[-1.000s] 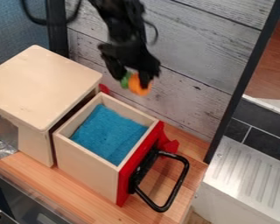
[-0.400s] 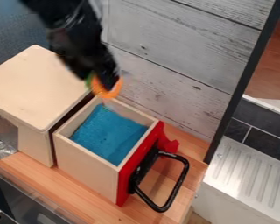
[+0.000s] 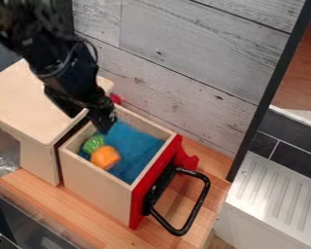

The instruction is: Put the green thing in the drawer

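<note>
The near edge of the wooden counter (image 3: 74, 219) slants down to the right, below the open drawer (image 3: 96, 187). The drawer's black handle (image 3: 198, 202) juts toward the counter's right edge from the red front (image 3: 137, 202). Inside, close to the near wall, an orange piece (image 3: 105, 157) lies on the blue lining (image 3: 135, 146). The green thing (image 3: 93, 143) touches it, just beyond, near the drawer's left corner. Blue lining stretches from both to the red front and the far wall. The gripper (image 3: 88, 118) has let go: its fingers stand apart with nothing between them, one over the drawer's far left corner, the other above the edge of the pale cabinet (image 3: 35, 102). A narrow gap separates cabinet and drawer. Behind rises the grey plank wall (image 3: 197, 58).
</note>
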Motion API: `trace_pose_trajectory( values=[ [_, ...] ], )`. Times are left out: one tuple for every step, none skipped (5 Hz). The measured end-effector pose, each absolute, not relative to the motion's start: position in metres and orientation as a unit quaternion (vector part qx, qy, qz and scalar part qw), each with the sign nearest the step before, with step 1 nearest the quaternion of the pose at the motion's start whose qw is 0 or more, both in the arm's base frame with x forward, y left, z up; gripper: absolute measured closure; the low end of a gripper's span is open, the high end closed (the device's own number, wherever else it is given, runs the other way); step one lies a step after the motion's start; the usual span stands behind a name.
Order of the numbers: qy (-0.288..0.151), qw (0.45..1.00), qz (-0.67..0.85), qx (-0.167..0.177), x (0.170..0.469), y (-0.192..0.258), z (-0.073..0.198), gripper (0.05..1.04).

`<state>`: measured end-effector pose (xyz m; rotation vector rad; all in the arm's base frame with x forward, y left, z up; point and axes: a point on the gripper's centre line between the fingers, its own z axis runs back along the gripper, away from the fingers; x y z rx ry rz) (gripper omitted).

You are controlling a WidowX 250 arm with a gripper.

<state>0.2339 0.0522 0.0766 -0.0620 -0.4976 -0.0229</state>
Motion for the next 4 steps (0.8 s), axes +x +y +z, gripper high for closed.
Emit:
trace_pose_trajectory(
  values=[
    [-0.251,0.968,-0.007,-0.025,0.217,0.065,0.087,0.079],
    [-0.204,0.978,-0.034,-0.007,0.185,0.081,0.108,0.079],
    [-0.116,0.987,-0.109,-0.012,0.153,0.088,0.116,0.079],
    [-0.01,0.976,-0.22,0.006,0.127,0.095,0.124,0.079]
  ],
)
